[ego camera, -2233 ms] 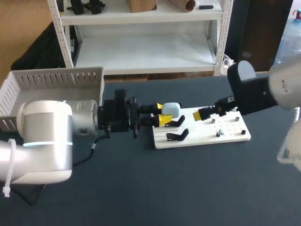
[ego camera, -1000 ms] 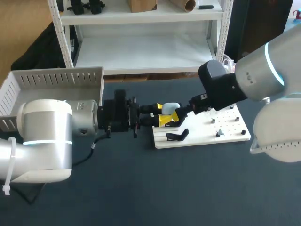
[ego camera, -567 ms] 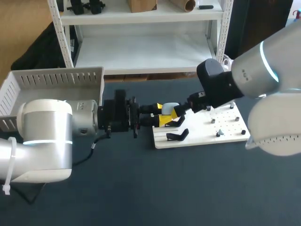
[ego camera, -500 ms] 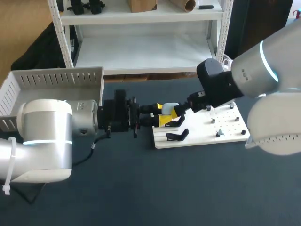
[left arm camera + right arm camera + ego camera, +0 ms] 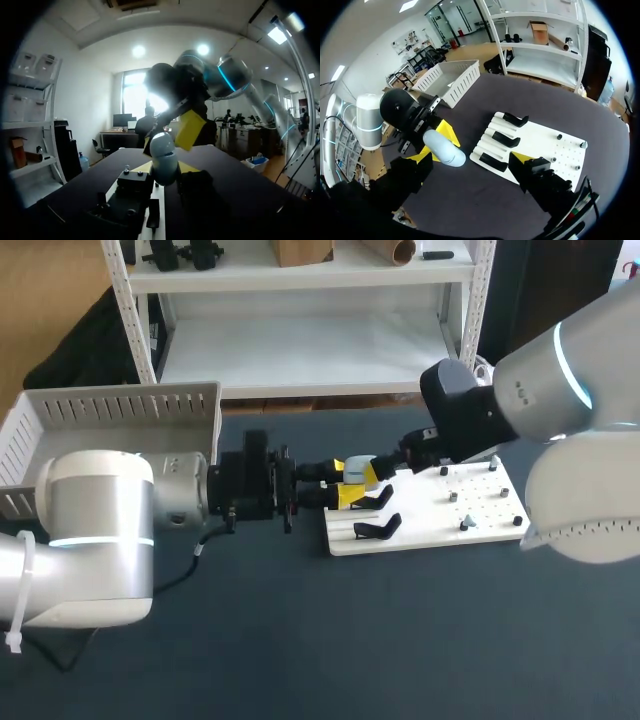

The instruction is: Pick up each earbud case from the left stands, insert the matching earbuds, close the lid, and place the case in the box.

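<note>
The pale blue case sits pinched in the left gripper, over the stand end of the board. The right gripper has just swung across from the pegs and hangs right at it, fingers spread wide, so I reckon opening the lid comes next. The three stands are bare, and the box shows no case.

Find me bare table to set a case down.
The table from the white board and left arm to the near edge is bare. Crowded: the board's left end, where the left gripper and right gripper meet at the earbud case above the stands.
</note>
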### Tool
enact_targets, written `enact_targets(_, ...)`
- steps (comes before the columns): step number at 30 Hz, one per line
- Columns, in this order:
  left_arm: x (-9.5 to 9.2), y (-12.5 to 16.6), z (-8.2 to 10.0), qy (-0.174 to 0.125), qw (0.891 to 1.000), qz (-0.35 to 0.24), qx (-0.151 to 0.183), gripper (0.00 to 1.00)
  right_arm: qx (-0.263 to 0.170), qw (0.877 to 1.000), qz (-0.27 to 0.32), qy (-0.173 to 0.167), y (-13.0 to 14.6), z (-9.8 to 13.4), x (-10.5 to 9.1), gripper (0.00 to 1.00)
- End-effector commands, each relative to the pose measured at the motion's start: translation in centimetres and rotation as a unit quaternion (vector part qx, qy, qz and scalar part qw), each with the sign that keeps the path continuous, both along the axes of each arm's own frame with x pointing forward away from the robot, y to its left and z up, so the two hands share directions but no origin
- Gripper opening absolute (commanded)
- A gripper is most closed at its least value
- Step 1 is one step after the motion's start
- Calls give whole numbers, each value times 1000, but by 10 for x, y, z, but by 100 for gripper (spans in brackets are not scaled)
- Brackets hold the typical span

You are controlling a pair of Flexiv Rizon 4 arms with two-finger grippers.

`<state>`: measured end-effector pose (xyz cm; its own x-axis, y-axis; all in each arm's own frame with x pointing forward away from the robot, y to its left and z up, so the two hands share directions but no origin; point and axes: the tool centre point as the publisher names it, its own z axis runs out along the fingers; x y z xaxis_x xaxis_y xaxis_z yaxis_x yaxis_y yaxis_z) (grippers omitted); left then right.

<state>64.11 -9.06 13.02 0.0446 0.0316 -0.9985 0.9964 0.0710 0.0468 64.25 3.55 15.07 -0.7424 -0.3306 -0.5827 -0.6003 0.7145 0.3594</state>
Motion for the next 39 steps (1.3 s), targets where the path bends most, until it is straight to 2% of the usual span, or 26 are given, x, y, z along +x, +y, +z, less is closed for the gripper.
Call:
enact_targets(1,-1,0,-1,-1,1000,1,-2,0,-4,1000,-4,-4,1,5,2,100)
enact_targets(6,-1,0,-1,-1,1000,1,-2,0,-2,1000,-9,-21,-1,18,6,100)
enact_targets(11,-1,0,-1,-1,1000,1,-2,0,-12,998,-26,-56,-18,39,16,100)
enact_targets(15,-1,0,-1,-1,1000,1,-2,0,-57,993,-58,-82,-46,48,29,100)
enact_targets(20,-1,0,-1,-1,1000,1,-2,0,-132,981,-108,-91,-89,43,51,100)
enact_targets(24,-1,0,-1,-1,1000,1,-2,0,-182,970,-136,-85,-118,31,64,100)
enact_targets(27,-1,0,-1,-1,1000,1,-2,0,-212,965,-143,-63,-132,17,72,100)
enact_targets(32,-1,0,-1,-1,1000,1,-2,0,-258,955,-141,-32,-146,-6,81,100)
enact_targets(38,-1,0,-1,-1,1000,1,-2,0,-290,947,-136,-1,-155,-29,93,100)
enact_targets(39,-1,0,-1,-1,1000,1,-2,0,-295,946,-135,6,-157,-34,96,89)
